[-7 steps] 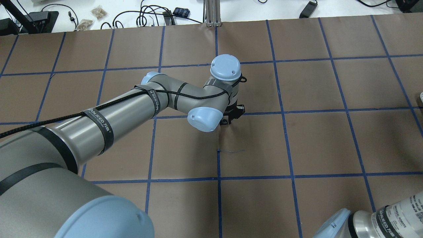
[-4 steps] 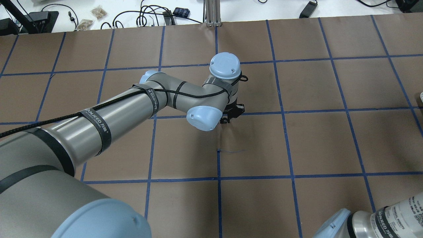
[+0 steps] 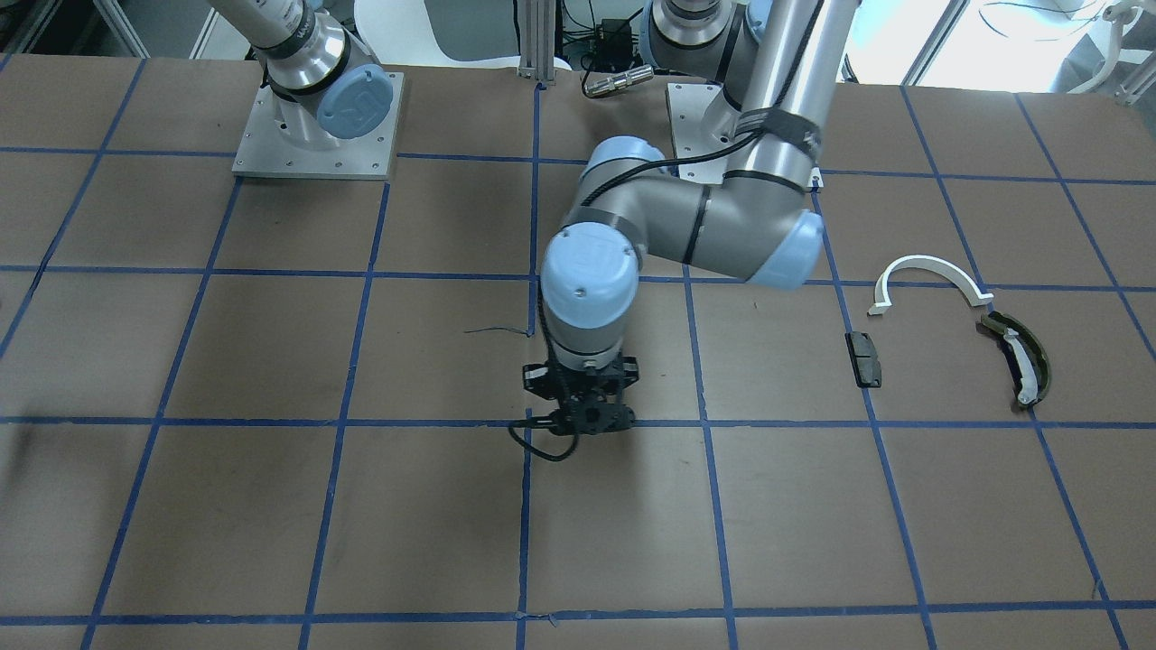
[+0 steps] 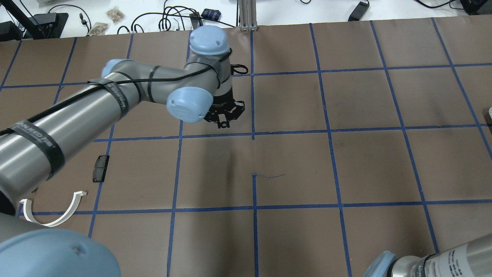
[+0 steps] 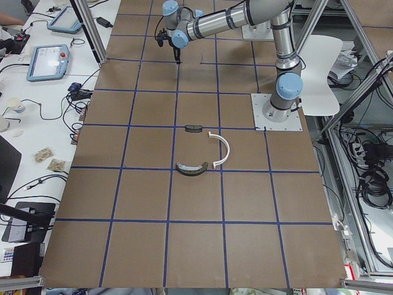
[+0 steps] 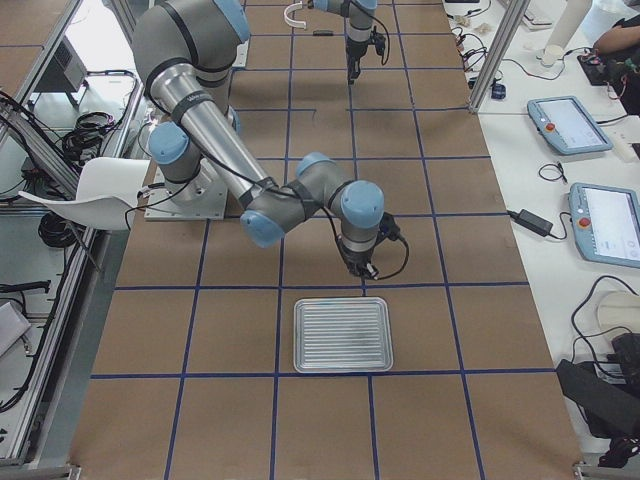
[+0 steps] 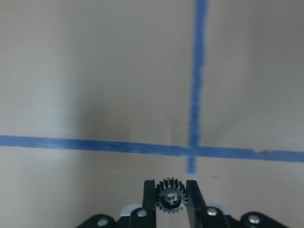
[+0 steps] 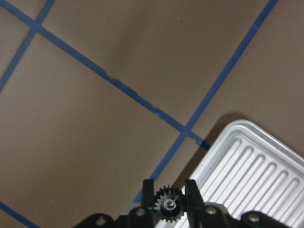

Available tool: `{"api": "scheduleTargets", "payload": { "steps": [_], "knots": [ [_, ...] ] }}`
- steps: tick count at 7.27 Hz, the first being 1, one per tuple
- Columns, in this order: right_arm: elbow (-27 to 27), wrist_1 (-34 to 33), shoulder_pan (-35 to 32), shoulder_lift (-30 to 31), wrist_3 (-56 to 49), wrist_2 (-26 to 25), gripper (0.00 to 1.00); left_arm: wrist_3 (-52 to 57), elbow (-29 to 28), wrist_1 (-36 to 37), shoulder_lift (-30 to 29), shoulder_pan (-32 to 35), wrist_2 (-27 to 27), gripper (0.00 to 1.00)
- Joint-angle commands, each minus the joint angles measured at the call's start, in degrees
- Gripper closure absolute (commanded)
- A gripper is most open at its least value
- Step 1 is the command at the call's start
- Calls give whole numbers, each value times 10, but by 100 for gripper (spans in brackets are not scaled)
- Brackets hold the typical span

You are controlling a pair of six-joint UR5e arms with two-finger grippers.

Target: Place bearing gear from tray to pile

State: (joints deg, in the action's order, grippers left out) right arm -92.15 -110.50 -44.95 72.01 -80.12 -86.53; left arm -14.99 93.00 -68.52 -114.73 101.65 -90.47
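Note:
My left gripper (image 7: pixel 171 189) is shut on a small dark bearing gear (image 7: pixel 171 199), held over brown paper near a blue tape crossing. In the overhead view the left gripper (image 4: pixel 225 114) hangs left of the table's middle. The pile lies further left: a dark flat block (image 4: pixel 99 168) and a white half-ring arc (image 4: pixel 54 215); the front view adds an olive curved piece (image 3: pixel 1016 357). My right gripper (image 8: pixel 169 192) is shut on another bearing gear (image 8: pixel 168 205) just off the corner of the ribbed metal tray (image 8: pixel 247 166), whose ribbed floor (image 6: pixel 343 334) holds nothing.
The table is brown paper with a blue tape grid. Cables and small bags (image 4: pixel 115 14) lie beyond its far edge. The right arm's base plate (image 3: pixel 316 126) is bolted near the robot's side. Tablets (image 6: pixel 570 125) lie on a side bench.
In the overhead view my left arm has swung to the left and farther from the robot, away from the table's middle. The dark block and white arc now show from under it.

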Motion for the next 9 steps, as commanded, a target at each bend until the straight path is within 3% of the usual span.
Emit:
{"api": "scheduleTargets", "payload": {
  "steps": [1,3,6,7,9],
  "knots": [
    [-15,29,-113,23,98,-4,100,142,23,-49,53,-121,-1,100],
    [-43,21,-234,23,300,1,100,219,84,-37,81,-207,-38,100],
    [-48,-7,-447,2,640,3,100,410,165,26,101,-375,-40,100],
    [-48,-69,-521,-32,765,2,100,468,181,43,97,-434,-39,100],
    [-42,-206,-651,-109,969,2,100,538,200,92,84,-490,-40,98]
  ]
}}
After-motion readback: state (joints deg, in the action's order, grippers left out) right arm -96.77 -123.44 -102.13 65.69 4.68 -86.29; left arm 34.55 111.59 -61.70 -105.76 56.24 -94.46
